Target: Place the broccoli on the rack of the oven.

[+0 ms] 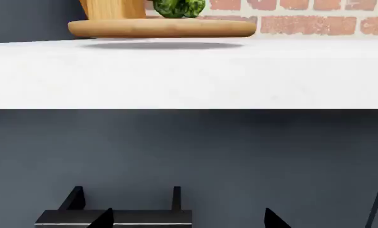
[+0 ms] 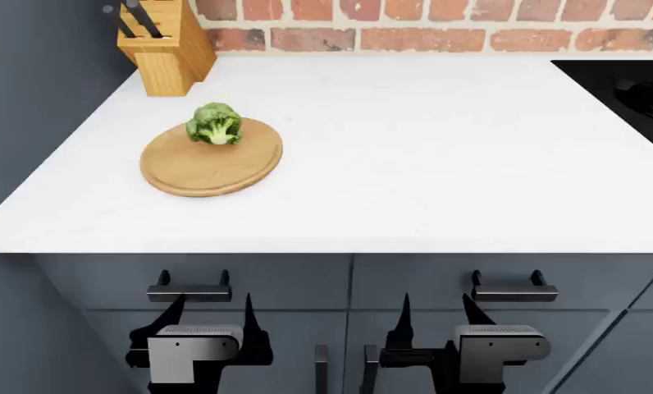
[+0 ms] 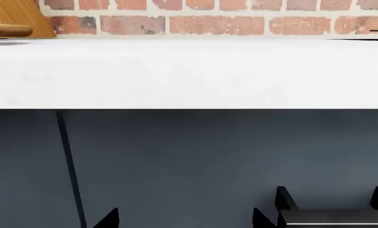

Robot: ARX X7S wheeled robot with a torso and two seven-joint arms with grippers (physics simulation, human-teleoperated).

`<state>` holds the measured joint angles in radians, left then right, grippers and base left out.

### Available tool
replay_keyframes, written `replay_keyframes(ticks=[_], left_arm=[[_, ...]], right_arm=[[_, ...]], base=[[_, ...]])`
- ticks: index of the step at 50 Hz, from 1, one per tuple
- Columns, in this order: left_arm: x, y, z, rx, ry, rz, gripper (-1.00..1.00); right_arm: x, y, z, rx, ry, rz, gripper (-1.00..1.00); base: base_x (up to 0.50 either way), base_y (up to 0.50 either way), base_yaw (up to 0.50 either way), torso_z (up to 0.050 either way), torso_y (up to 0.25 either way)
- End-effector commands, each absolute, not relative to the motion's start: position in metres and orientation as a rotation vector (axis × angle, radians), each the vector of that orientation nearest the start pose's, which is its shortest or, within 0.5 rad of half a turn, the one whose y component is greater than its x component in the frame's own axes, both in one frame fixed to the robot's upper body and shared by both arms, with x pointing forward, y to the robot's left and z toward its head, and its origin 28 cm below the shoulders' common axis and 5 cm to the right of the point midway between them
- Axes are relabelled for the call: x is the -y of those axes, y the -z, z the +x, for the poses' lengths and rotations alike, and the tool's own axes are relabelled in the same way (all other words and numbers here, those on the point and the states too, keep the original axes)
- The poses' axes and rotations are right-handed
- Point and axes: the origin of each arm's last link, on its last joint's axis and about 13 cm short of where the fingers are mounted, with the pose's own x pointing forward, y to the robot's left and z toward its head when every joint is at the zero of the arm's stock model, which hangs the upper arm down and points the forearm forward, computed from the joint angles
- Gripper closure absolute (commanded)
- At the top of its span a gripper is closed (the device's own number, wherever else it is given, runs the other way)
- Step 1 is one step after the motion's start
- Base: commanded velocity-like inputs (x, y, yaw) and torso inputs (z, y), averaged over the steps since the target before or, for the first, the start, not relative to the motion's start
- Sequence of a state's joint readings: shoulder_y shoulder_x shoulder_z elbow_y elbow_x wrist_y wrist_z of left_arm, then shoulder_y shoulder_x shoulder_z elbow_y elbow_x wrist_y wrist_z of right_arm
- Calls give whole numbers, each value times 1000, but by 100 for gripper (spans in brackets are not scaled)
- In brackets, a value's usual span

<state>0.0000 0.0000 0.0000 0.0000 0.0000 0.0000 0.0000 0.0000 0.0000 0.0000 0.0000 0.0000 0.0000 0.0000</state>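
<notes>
A: Head view puts the broccoli (image 2: 215, 123) on the round wooden board (image 2: 211, 156), toward the board's 12 o'clock edge, at about 10 o'clock on the white counter (image 2: 436, 156). It looks staged there for a clear reach from above.

B: And the arms?

A: Both are low, in front of the grey drawer fronts (image 2: 304, 283) below the counter edge. The left gripper (image 2: 212, 316) and right gripper (image 2: 434, 316) each have their fingers spread, grasping nothing. I'd judge this a rest pose, with no reach begun.

B: Anything holding something?

A: The knife block (image 2: 171, 45) at 11 o'clock holds dark-handled knives. The board carries only the broccoli. In the left wrist view the broccoli (image 1: 179, 7) shows at the board's far side.

B: The oven and rack?

A: Neither is visible; only a black hob corner (image 2: 633, 90) at 2 o'clock. Nothing of the task looks done.
</notes>
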Motion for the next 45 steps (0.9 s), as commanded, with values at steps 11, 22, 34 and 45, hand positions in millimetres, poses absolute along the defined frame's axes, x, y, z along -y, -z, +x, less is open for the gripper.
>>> replay_keyframes(ticks=[11, 22, 34, 45], left_arm=[[-204, -16, 202, 20, 11, 26, -100], [-209, -68, 195, 147, 63, 37, -100], [-214, -92, 191, 173, 82, 17, -100], [-218, -125, 189, 210, 125, -18, -100]], right_arm=[[96, -18, 209, 4, -18, 1, -100], [93, -59, 198, 94, -35, -68, -100], [91, -85, 191, 110, -55, -132, -100], [94, -114, 185, 143, -72, -211, -100]], base=[[0, 0, 0, 0, 0], [0, 0, 0, 0, 0], [0, 0, 0, 0, 0], [0, 0, 0, 0, 0]])
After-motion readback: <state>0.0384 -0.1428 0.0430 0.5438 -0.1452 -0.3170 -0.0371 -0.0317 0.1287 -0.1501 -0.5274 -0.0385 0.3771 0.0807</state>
